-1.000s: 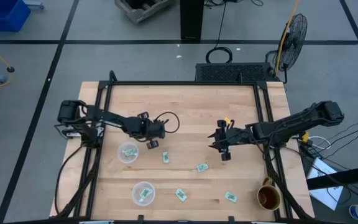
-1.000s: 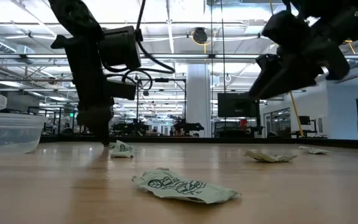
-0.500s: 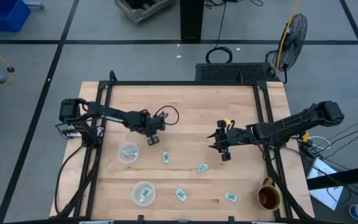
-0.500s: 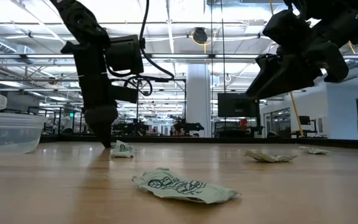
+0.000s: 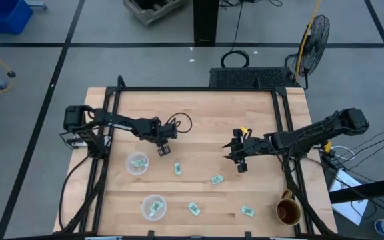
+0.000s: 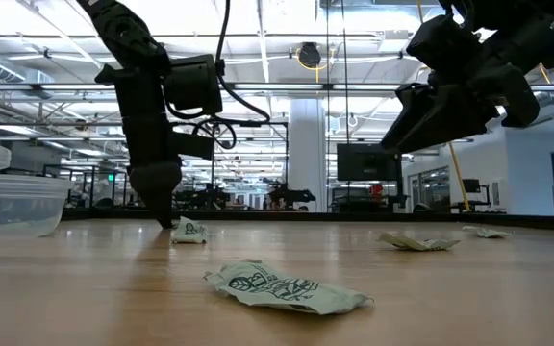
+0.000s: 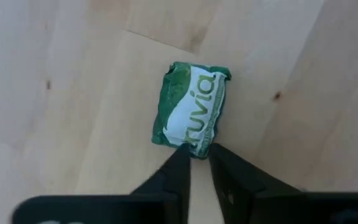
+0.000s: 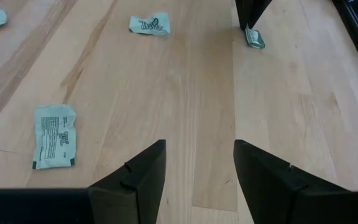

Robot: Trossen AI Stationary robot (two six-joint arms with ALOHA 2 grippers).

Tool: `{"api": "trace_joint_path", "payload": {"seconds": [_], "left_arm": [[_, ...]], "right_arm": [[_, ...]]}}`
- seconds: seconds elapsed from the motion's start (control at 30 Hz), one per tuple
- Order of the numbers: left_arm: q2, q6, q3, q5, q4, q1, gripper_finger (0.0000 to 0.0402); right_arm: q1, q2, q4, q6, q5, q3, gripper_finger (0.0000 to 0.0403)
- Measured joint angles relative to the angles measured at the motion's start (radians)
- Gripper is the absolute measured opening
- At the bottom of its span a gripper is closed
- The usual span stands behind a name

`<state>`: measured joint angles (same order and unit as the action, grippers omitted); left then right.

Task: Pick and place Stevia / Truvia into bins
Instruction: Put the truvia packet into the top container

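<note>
My left gripper points down over the middle-left of the table, its fingers nearly together on a green-and-white Truvia sachet that lies flat on the wood. My right gripper hangs open above the table's middle-right, touching nothing. Other sachets lie loose. Two clear cups stand at the left, the farther cup and the near cup, which holds a sachet. My left gripper pinches the sachet at one short edge, between the two fingertips. The fingers come from above, pointing down. The rest of the sachet lies flat on the table beyond the tips.
A brown mug stands at the near right corner. Black frame rails run along the table's left side and right side. Bare wood lies in the far half. The near foreground sachet lies crumpled.
My left gripper has shifted a little over the table and come down with its tips at the sachet; for the last half second it has kept still. The sachet stays flat on the wood.
</note>
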<state>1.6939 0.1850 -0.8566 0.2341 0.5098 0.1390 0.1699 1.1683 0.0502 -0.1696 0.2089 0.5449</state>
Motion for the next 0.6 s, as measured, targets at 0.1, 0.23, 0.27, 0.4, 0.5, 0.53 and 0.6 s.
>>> {"api": "trace_joint_path", "payload": {"seconds": [0.1,0.23,0.27,0.4,0.5,0.53,0.6], "left_arm": [[0.000,0.002,0.000,-0.017,-0.007,0.000,0.0013],[0.000,0.030,0.001,-0.018,-0.009,-0.001,0.0009],[-0.001,0.030,0.001,-0.020,-0.007,-0.004,0.0008],[-0.036,0.051,0.004,-0.027,0.040,-0.028,0.0005],[-0.107,0.093,0.005,-0.036,0.103,-0.070,0.0004],[-0.138,0.110,0.004,-0.036,0.130,-0.086,0.0003],[-0.200,0.157,0.003,-0.032,0.195,-0.123,0.0003]], "right_arm": [[0.000,0.000,0.000,0.000,0.000,0.000,0.0183],[0.000,0.000,0.000,0.000,0.000,0.000,0.0183],[0.000,0.000,0.000,0.000,0.000,0.000,0.0183],[0.000,0.000,0.000,0.000,0.000,0.000,0.0183],[0.000,0.000,0.003,0.001,0.000,0.000,0.0183],[0.000,0.000,0.003,0.001,0.000,0.000,0.0183],[0.000,0.000,0.004,0.001,0.000,0.000,0.0183]]}}
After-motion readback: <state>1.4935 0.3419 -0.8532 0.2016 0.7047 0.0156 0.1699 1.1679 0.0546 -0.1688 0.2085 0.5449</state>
